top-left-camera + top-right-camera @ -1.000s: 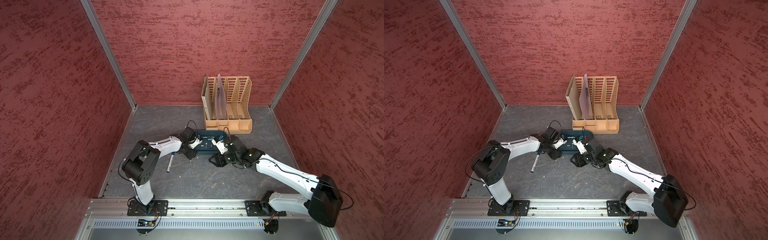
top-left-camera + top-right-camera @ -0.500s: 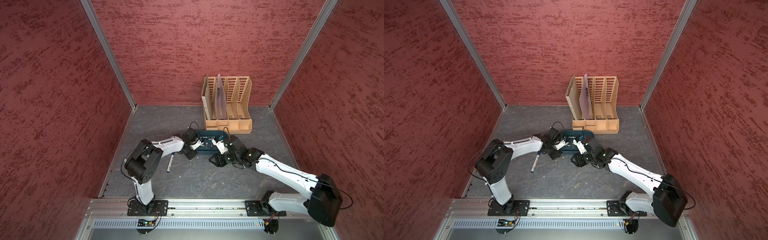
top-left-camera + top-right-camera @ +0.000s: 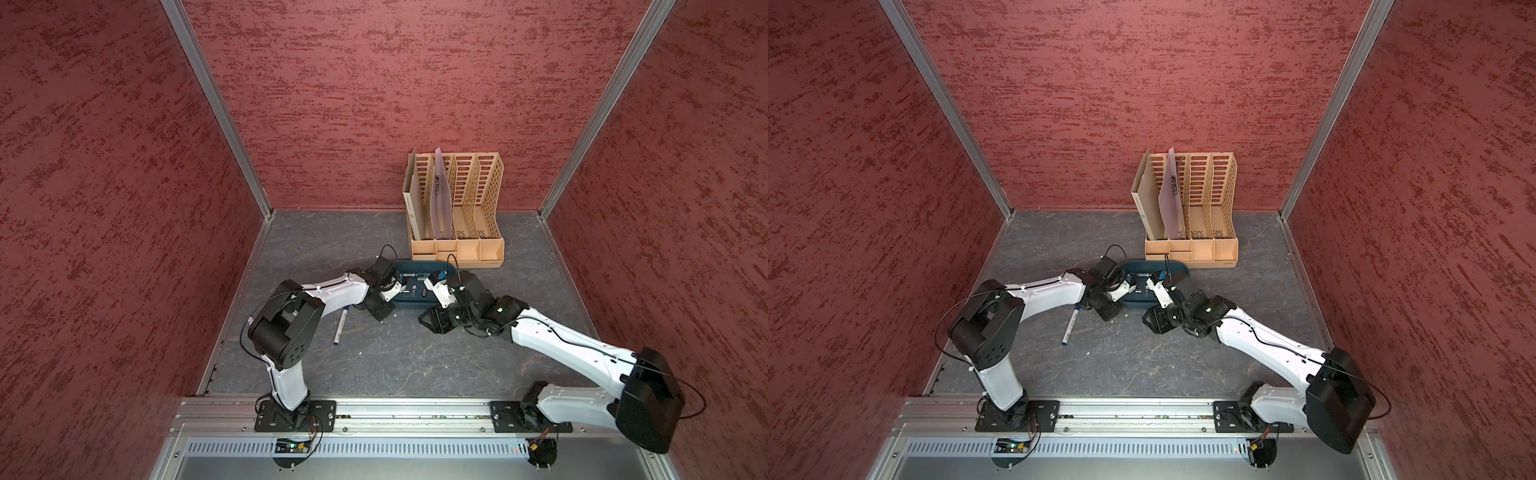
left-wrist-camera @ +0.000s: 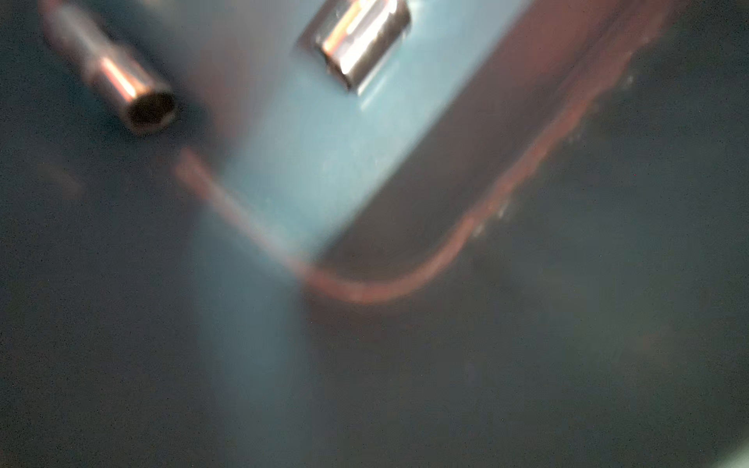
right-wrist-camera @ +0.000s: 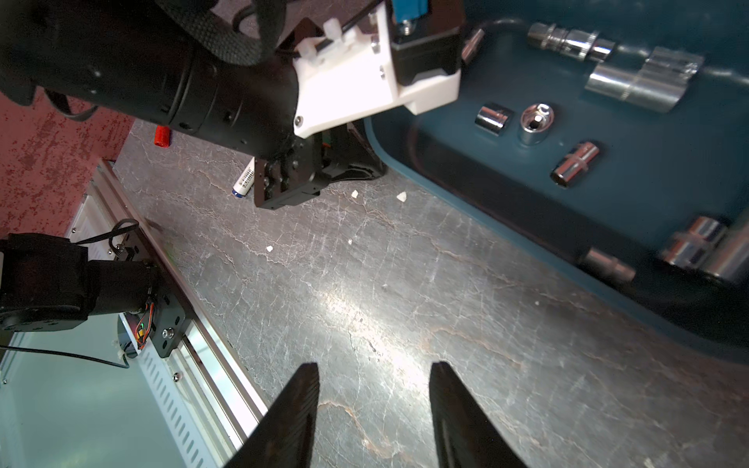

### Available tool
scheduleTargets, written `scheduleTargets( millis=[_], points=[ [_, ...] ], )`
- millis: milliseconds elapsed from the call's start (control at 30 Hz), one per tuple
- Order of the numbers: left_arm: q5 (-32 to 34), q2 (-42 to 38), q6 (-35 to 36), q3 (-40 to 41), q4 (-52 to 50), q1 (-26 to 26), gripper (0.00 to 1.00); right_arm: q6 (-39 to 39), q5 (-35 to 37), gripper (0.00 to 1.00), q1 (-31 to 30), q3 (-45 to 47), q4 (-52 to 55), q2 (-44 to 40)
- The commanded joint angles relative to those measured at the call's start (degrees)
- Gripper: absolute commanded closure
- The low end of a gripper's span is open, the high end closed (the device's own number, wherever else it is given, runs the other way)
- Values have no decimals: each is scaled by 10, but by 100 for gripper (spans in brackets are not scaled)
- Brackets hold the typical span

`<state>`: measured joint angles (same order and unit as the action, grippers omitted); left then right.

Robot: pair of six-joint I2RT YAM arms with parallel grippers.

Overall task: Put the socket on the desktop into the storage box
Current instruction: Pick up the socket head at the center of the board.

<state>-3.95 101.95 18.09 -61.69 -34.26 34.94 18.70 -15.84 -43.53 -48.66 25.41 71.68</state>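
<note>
Plainly, the sockets that show all lie inside the box, scattered over its teal floor. One stands on end and the rest lie on their sides. Those nearest the right wrist camera are blurred, and one is cut off by the frame edge.

In both top views the box sits just in front of the rack, but the two arms' wrists cover its ends, so the sockets there are mere specks.

The left gripper is at the box's left end with its jaws partly closed. Its fingers are hidden under its white camera mount, and I cannot tell whether they pinch the box wall or nothing at all. Its own wrist view is badly out of focus: two sockets, a patch of floor and a curved rim come through, and the rest is dark smear.

The right gripper is over bare table just in front of the box, fingers apart with nothing between them. Only the ends of its fingers enter the frame.

A pen lies by the left arm, which partly hides it in the right wrist view. A red cap shows only in that view, near the wall.
</note>
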Motion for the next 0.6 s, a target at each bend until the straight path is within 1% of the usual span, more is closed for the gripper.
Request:
scheduleTargets(
  millis=[0, 300, 433, 567],
  points=[
    [1, -45, -25, 6, -29, 4, 86, 6, 4, 51, -4, -6, -7, -8],
    [-17, -138, -73, 22, -54, 9, 87, 16, -11, 51, -4, -17, -25, 8],
    [-30, -164, -91, 4, -62, 12, 87, 24, -6, 51, -1, -29, -25, 15],
    [-41, -160, -107, -35, -64, 20, 87, 39, -6, 51, 14, -37, -24, 17]
  ],
)
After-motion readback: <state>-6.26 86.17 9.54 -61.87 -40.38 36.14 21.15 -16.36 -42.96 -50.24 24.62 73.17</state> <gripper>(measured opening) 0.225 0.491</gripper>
